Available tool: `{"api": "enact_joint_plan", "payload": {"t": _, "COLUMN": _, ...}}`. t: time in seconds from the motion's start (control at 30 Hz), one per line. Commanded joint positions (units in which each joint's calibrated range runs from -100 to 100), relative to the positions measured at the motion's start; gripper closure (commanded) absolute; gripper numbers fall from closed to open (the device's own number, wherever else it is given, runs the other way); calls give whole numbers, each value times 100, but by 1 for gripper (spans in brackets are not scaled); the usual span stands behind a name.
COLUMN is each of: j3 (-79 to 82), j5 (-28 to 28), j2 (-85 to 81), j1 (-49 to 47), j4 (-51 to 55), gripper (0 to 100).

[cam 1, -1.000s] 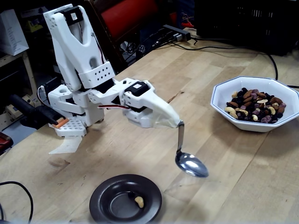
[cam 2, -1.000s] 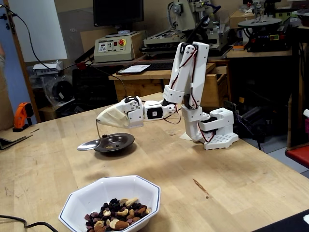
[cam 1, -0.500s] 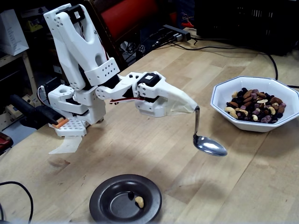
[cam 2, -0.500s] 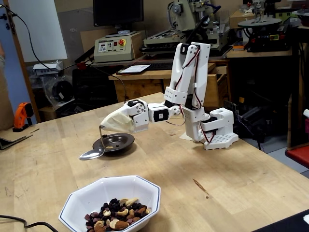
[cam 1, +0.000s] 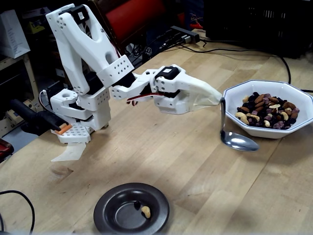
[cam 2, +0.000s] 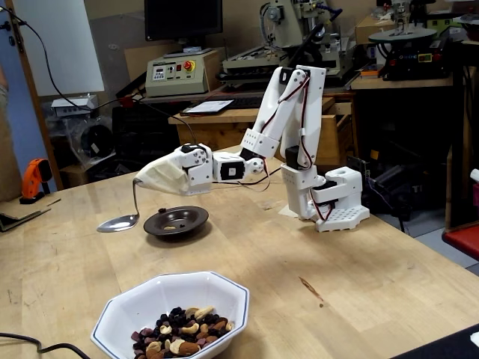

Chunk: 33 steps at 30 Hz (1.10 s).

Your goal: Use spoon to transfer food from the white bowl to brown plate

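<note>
The white arm [cam 1: 98, 73] stretches low over the wooden table [cam 1: 195, 166], and its gripper [cam 1: 216, 97] is closed on the top of the spoon [cam 1: 238, 141] handle. From the jaws the handle drops almost straight down, then curves into the oval bowl, which sits level below and slightly ahead of the fingertips — well clear of the table. The spoon's bowl looks empty and shiny.

Directly ahead of the jaws in a fixed view stands the white bowl [cam 1: 293, 98], its near rim just beyond the spoon handle. The food [cam 1: 266, 111] lies heaped in it — nuts and dark dried fruit. In another fixed view the same white bowl [cam 2: 217, 295] sits in the foreground, with the food [cam 2: 179, 333] gathered in its near part.

The brown plate [cam 1: 105, 208] lies well apart from the jaws, back toward the arm's side, holding one pale nut [cam 1: 145, 211] and a small dark bit [cam 1: 137, 204]. In the second fixed view the gripper [cam 2: 139, 179] hangs beside the brown plate [cam 2: 196, 218], with the spoon [cam 2: 118, 222] just left of it.
</note>
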Motion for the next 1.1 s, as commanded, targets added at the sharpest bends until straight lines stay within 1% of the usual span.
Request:
{"api": "enact_joint_plan", "payload": {"t": 0.0, "j3": -380, "j5": -24, "j2": -215, "j1": -38, "j4": 235, "gripper": 96}}
{"api": "enact_joint_plan", "payload": {"t": 0.13, "j3": -336, "j5": -24, "j2": -857, "j1": -45, "j4": 393, "gripper": 96}}
{"api": "enact_joint_plan", "payload": {"t": 0.23, "j3": -336, "j5": -24, "j2": -1260, "j1": -45, "j4": 717, "gripper": 96}}
{"api": "enact_joint_plan", "payload": {"t": 0.4, "j3": -327, "j5": -24, "j2": -1918, "j1": -45, "j4": 1650, "gripper": 96}}
{"api": "enact_joint_plan", "payload": {"t": 0.57, "j3": 106, "j5": -24, "j2": -2714, "j1": -38, "j4": 2354, "gripper": 96}}
{"api": "enact_joint_plan", "payload": {"t": 0.83, "j3": 956, "j5": -24, "j2": -4683, "j1": -30, "j4": 3516, "gripper": 96}}
{"api": "enact_joint_plan", "payload": {"t": 1.07, "j3": 1186, "j5": -24, "j2": -6326, "j1": -45, "j4": 4836, "gripper": 96}}
